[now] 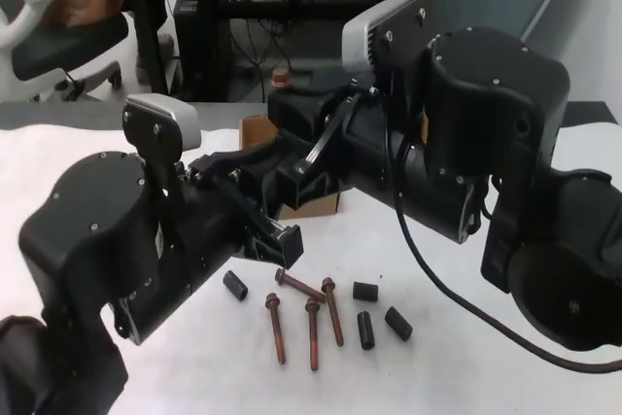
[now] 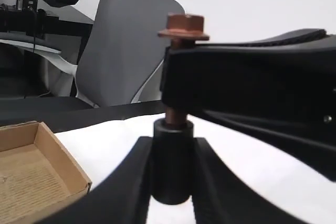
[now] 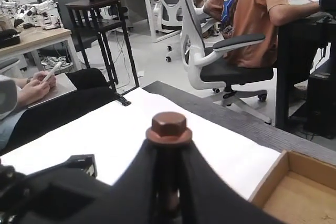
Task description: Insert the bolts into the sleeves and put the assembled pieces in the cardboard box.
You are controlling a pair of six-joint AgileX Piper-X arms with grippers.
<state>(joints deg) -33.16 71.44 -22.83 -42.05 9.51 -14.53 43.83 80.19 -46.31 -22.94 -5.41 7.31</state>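
My left gripper is shut on an upright black sleeve. My right gripper is shut on a copper bolt, just below its hex head. The two meet above the bench, where the bolt's shaft enters the top of the sleeve and its head stands well above. Several loose copper bolts and several black sleeves lie on the white cloth in front. The open cardboard box sits behind the grippers, partly hidden by the arms.
The box's brown wall stands close beside the left gripper, and its rim is near the right gripper. One sleeve lies apart on the left. Office chairs and desks stand beyond the bench edge.
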